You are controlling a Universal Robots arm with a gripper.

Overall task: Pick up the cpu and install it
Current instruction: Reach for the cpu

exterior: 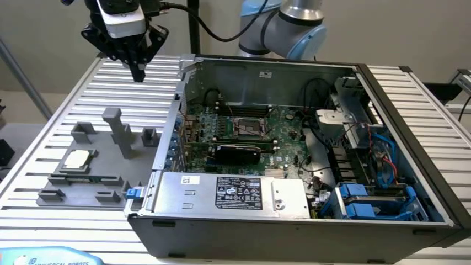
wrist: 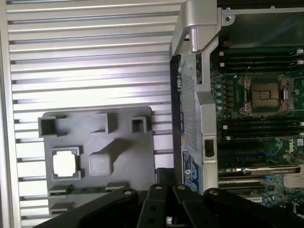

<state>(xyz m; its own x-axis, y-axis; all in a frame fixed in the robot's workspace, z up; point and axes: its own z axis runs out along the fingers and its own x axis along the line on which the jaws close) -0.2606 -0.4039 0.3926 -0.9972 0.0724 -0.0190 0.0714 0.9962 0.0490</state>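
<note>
The cpu (exterior: 77, 159), a small square chip with a silvery-white top, lies flat in a recess of the grey fixture plate (exterior: 52, 179) at the exterior view's left; in the wrist view the cpu (wrist: 65, 164) sits on the same fixture plate (wrist: 123, 130). My gripper (exterior: 138, 73) hangs high above the ribbed table, behind the fixture and well clear of the chip, shut with nothing in it. Its black fingers (wrist: 156, 190) meet in the wrist view. The empty motherboard socket (exterior: 246, 128) (wrist: 267, 94) lies inside the open computer case.
The open computer case (exterior: 184, 83) fills the middle and the exterior view's right, with its power supply (exterior: 235, 193) and blue drive caddies (exterior: 368, 204). Grey upright blocks (exterior: 118, 130) rise from the fixture. A green memory stick (exterior: 85, 179) lies along the fixture's front.
</note>
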